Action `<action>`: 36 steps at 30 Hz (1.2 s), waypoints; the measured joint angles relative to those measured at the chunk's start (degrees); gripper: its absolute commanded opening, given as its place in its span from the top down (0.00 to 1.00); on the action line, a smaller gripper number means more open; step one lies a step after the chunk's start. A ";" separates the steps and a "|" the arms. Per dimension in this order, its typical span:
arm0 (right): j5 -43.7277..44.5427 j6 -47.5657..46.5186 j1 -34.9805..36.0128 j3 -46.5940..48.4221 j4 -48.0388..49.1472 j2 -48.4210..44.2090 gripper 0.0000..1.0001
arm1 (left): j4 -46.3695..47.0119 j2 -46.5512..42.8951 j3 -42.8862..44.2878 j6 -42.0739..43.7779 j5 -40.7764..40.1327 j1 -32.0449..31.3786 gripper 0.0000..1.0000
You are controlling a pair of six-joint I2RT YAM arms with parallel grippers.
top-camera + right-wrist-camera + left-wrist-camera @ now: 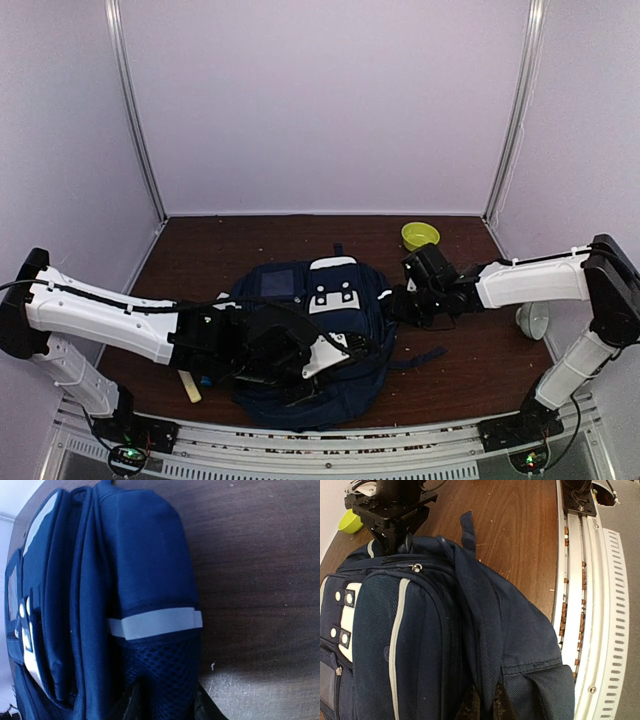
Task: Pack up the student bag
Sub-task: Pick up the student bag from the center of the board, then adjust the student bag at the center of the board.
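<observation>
The student bag (pixel 300 300), navy with white stripes and patches, lies flat in the middle of the table. My left gripper (pixel 335 348) rests on its near half. In the left wrist view, the left gripper (pixel 485 704) is shut on a fold of dark strap fabric (pixel 487 630) running up from between the fingers. My right gripper (pixel 395 300) is at the bag's right side. In the right wrist view, the right gripper (pixel 167 707) holds the blue mesh side pocket (pixel 165 670) below a white stripe (pixel 155 622), with a finger pressed on each side.
A lime green bowl (pixel 420 236) stands at the back right. A white cup (pixel 532 320) sits by the right arm. A pale flat stick (pixel 190 385) lies left of the bag. The perforated metal rail (pixel 600 630) runs along the near edge.
</observation>
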 measured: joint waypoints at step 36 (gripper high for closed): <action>-1.16 -1.44 -11.17 -22.03 -9.62 -42.73 0.60 | -10.05 15.69 17.38 16.57 2.34 9.14 0.56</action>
